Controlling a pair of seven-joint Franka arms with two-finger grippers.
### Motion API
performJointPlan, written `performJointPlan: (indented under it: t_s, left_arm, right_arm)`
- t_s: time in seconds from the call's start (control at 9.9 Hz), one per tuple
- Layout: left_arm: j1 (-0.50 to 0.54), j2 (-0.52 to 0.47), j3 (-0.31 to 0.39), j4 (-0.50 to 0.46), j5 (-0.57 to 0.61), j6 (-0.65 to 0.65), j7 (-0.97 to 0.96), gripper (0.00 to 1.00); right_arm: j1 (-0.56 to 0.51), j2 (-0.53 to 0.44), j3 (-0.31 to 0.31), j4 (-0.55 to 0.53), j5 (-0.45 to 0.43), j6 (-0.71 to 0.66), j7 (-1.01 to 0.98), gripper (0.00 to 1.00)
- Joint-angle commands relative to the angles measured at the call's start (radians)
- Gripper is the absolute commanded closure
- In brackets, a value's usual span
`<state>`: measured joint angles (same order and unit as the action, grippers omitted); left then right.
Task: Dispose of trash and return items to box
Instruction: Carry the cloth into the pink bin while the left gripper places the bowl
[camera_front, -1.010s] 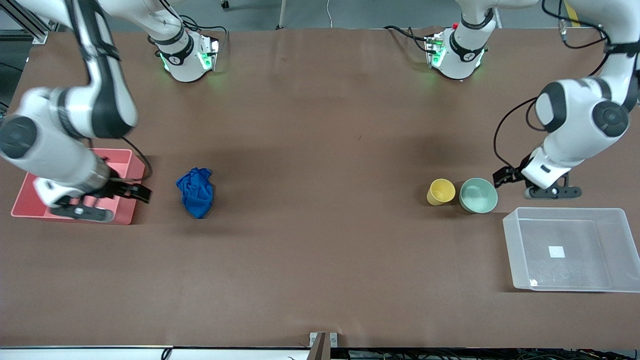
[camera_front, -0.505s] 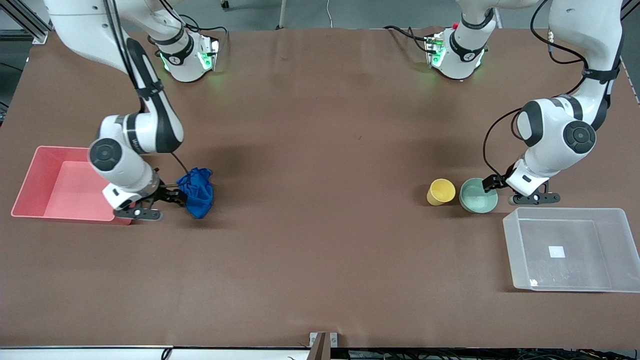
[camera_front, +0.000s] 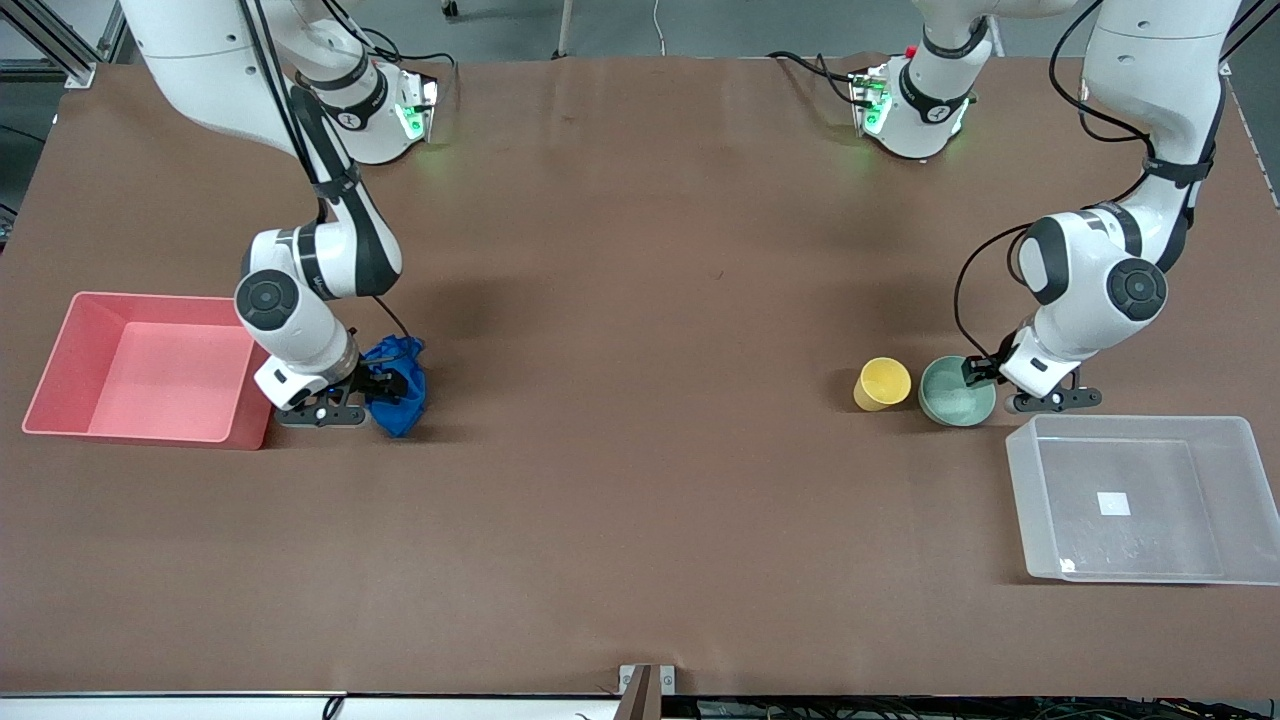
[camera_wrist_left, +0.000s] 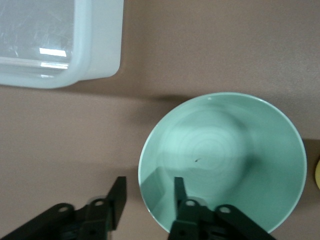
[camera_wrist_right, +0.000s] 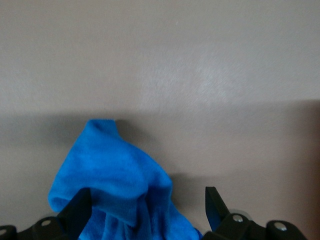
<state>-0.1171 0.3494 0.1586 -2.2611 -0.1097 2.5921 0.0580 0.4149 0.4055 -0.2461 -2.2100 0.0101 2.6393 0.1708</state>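
Right hand (camera_front: 375, 385) spread wide astride crumpled royal-blue cloth wad (camera_front: 400, 380) on brown bench (camera_front: 640, 500), wad's long axis running toward front camera. Left hand (camera_wrist_left: 147, 197) apart, straddling rim of upright pale mint-green round bowl (camera_front: 955, 392).

We find the cloth (camera_front: 397, 385) just beside the bin (camera_front: 60, 350) at the right arm's end; cup (camera_front: 881, 383) stands close beside bowl (camera_front: 955, 391), near the box (camera_front: 1240, 500) at the left arm's end.

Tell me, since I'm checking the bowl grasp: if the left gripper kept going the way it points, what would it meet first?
Probably the mint-green bowl: the left gripper is open, its fingers straddling the bowl's rim, one inside and one outside.
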Motion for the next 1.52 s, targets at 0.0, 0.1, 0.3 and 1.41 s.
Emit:
performJointPlan:
  t_s: [0.0, 0.1, 0.3, 1.41]
  left_arm:
    - [-0.001, 0.020, 0.002, -0.006, -0.018, 0.020, 0.019, 1.00]
    - [-0.001, -0.002, 0.002, -0.006, -0.019, 0.010, 0.022, 1.00]
    - [0.008, -0.111, 0.002, 0.000, -0.019, -0.041, 0.023, 1.00]
    - [0.051, 0.414, 0.321, 0.853, -0.226, -0.415, 0.371, 1.00]
  right_arm:
    - [-0.008, 0.001, 0.017, -0.027, 0.007, 0.043, 0.001, 0.17]
    - [-0.008, 0.013, 0.028, -0.028, 0.020, 0.045, 0.001, 0.47]
    - [-0.005, 0.013, 0.030, -0.031, 0.051, 0.045, 0.003, 0.98]
    - [-0.187, -0.183, 0.030, 0.438, 0.088, -0.786, -0.139, 0.99]
